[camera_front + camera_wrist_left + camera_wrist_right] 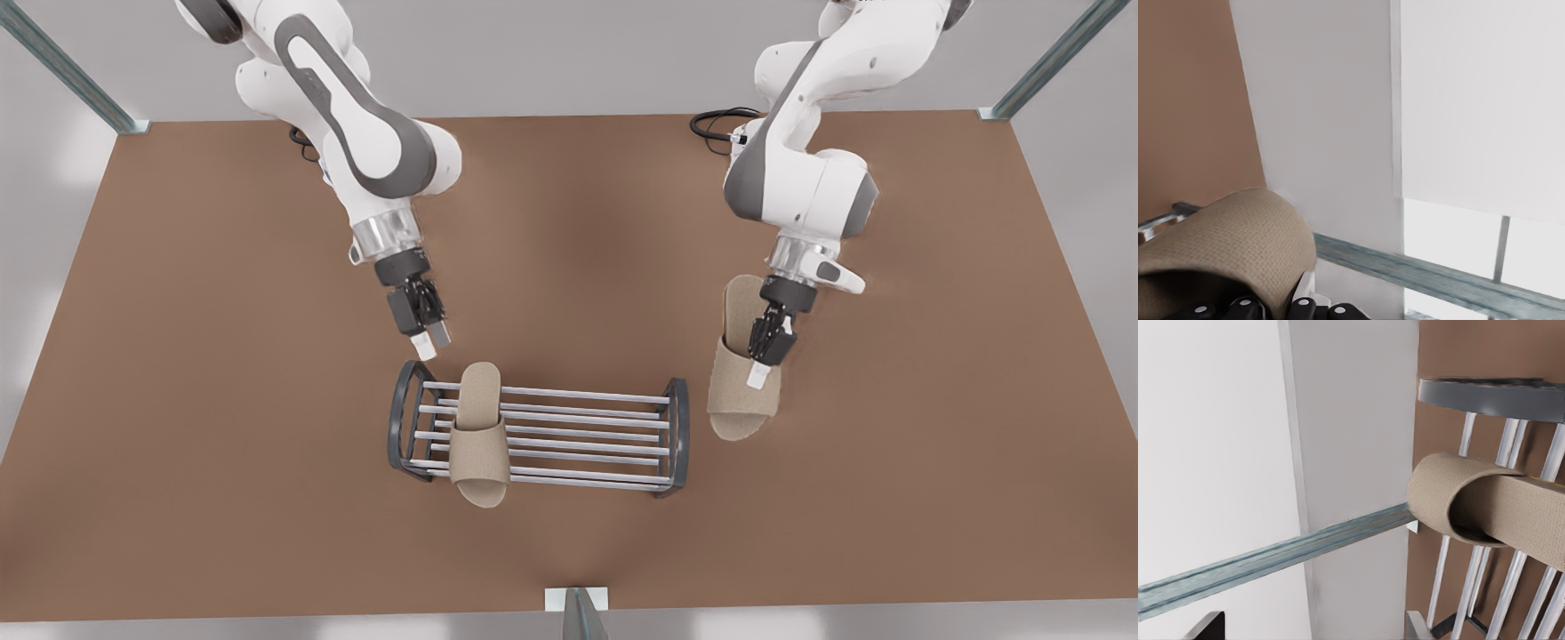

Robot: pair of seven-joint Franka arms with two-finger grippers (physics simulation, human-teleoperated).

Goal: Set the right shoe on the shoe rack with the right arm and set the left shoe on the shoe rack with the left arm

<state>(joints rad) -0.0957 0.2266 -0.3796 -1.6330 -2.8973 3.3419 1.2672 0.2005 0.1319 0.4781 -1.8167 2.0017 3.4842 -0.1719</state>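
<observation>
The left gripper (770, 348) was closed on the left shoe (741, 384), lengthwise just beside the rack's (551, 436) free end. The right gripper (429, 336) hung open above the right shoe (480, 433), lying across the rack.

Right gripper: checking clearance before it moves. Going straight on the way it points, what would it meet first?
Above the rack's end, the open right gripper would probably meet the front beam or the wall beyond the table; depth unclear.
</observation>
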